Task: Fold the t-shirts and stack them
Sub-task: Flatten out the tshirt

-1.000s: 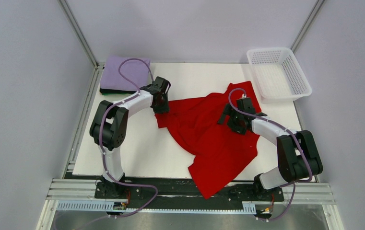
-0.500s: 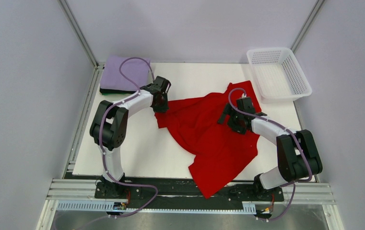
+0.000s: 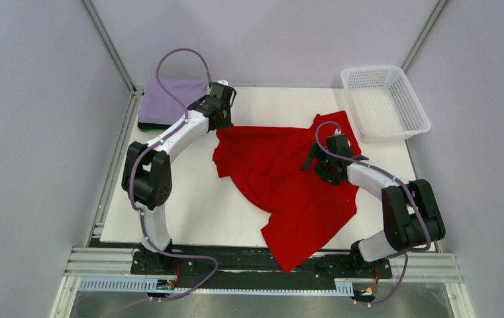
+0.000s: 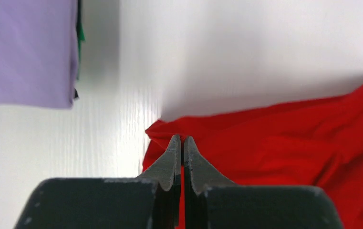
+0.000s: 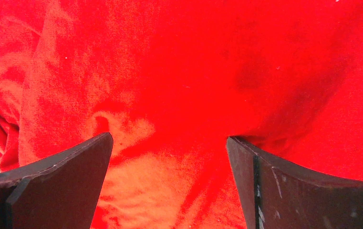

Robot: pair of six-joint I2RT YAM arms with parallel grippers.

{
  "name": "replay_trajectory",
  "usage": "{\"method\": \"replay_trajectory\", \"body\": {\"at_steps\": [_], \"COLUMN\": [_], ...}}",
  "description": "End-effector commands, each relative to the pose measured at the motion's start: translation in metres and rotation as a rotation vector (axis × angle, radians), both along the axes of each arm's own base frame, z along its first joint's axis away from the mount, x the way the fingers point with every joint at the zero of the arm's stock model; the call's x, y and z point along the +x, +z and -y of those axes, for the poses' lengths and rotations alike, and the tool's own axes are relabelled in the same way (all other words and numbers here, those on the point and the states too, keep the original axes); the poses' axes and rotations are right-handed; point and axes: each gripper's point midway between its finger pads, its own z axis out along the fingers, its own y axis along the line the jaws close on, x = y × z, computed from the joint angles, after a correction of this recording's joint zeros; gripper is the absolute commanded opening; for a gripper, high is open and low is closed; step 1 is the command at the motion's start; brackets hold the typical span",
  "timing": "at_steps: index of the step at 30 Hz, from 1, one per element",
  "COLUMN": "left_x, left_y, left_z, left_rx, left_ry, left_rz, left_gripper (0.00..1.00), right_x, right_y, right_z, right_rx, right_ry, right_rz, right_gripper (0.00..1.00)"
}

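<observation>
A: What surrounds the red t-shirt [image 3: 282, 185]?

B: A white mesh basket [image 3: 385, 103] sits at the far right corner of the table [image 3: 189, 205], just beside the shirt's far right tip. In the far left corner lies the folded lavender t-shirt [image 3: 169, 99], stacked on a dark green t-shirt [image 4: 80, 43] of which only an edge shows. The right arm reaches across the shirt's right half.

A: And how does the shirt lie?

B: It lies crumpled and spread over the table's middle and right. Its long axis runs from the far side down to the near edge, where one point of cloth hangs over onto the metal rail [image 3: 103, 265].

A: The grippers?

B: The left gripper [image 4: 180, 143] has its jaws pressed together on the shirt's far left corner, pinching the cloth, near the lavender stack but apart from it. The right gripper [image 5: 169, 143] stands wide apart over red cloth. Whether it touches cannot be told.

A: Where is there room?

B: There is bare table left of the shirt, and a far strip between stack and basket.
</observation>
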Motion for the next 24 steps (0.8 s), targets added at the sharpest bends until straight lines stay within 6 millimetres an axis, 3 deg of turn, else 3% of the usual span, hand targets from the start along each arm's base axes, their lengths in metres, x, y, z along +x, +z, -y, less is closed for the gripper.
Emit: {"method": "replay_trajectory", "body": {"at_steps": [1,5,6,7,8,9,10,11,12,13,14,15,16,17,18,19,20,21,22,23,24], "left_x": [0.041,0.09,0.107,0.117,0.134,0.144,0.16,0.169,0.182,0.189,0.198,0.201,0.202,0.2,0.196,0.194,0.185,0.181,0.169,0.161,0.146], "left_y": [0.025,0.015,0.029,0.012,0.028,0.007,0.027,0.005,0.021,0.003,0.017,0.002,0.01,0.007,0.002,0.02,0.005,0.035,0.018,0.045,0.055], "left_z": [-0.011,-0.013,-0.013,-0.013,-0.013,-0.014,-0.015,-0.017,-0.021,-0.024,-0.028,-0.029,-0.03,-0.03,-0.028,-0.024,-0.022,-0.017,-0.019,-0.017,-0.02], "left_rx": [0.081,0.082,0.072,0.094,0.079,0.105,0.105,0.143,0.16,0.193,0.203,0.215,0.207,0.201,0.188,0.15,0.145,0.097,0.094,0.055,0.046], "left_ry": [0.028,0.022,0.014,-0.004,-0.006,-0.023,-0.013,-0.025,-0.004,-0.009,0.013,0.013,0.01,0.005,-0.008,-0.02,-0.036,-0.046,-0.053,-0.048,-0.043], "left_rz": [0.098,0.148,0.198,0.185,0.239,0.22,0.271,0.248,0.293,0.276,0.309,0.286,0.285,0.267,0.25,0.276,0.236,0.281,0.234,0.263,0.255], "left_gripper": [0.0,0.0,0.0,0.0,0.0,0.0,0.0,0.0,0.01,0.02,0.07,0.31,0.54,0.88,0.94,0.98,0.99,1.0,1.0,1.0,1.0], "right_x": [-0.017,-0.017,-0.017,-0.017,-0.017,-0.016,-0.016,-0.016,-0.016,-0.016,-0.017,-0.017,-0.017,-0.017,-0.017,-0.017,-0.016,-0.016,-0.016,-0.017,-0.017], "right_y": [-0.029,-0.034,-0.036,-0.037,-0.038,-0.039,-0.04,-0.041,-0.041,-0.042,-0.042,-0.042,-0.041,-0.04,-0.038,-0.037,-0.035,-0.033,-0.033,-0.032,-0.031], "right_z": [0.025,0.031,0.032,0.034,0.034,0.034,0.035,0.034,0.034,0.034,0.034,0.034,0.034,0.034,0.034,0.034,0.033,0.033,0.032,0.033,0.034], "right_rx": [-0.126,-0.156,-0.165,-0.171,-0.177,-0.178,-0.18,-0.18,-0.179,-0.179,-0.179,-0.18,-0.179,-0.179,-0.177,-0.176,-0.173,-0.169,-0.166,-0.166,-0.168], "right_ry": [-0.029,-0.041,-0.047,-0.05,-0.051,-0.052,-0.051,-0.049,-0.046,-0.045,-0.042,-0.042,-0.042,-0.042,-0.044,-0.045,-0.044,-0.045,-0.044,-0.046,-0.05], "right_rz": [-0.076,-0.086,-0.09,-0.093,-0.097,-0.099,-0.102,-0.105,-0.106,-0.106,-0.109,-0.109,-0.105,-0.101,-0.095,-0.091,-0.085,-0.08,-0.08,-0.078,-0.075], "right_gripper": [1.0,1.0,1.0,1.0,1.0,1.0,1.0,1.0,1.0,1.0,1.0,1.0,1.0,1.0,1.0,1.0,1.0,1.0,1.0,1.0,1.0]}}
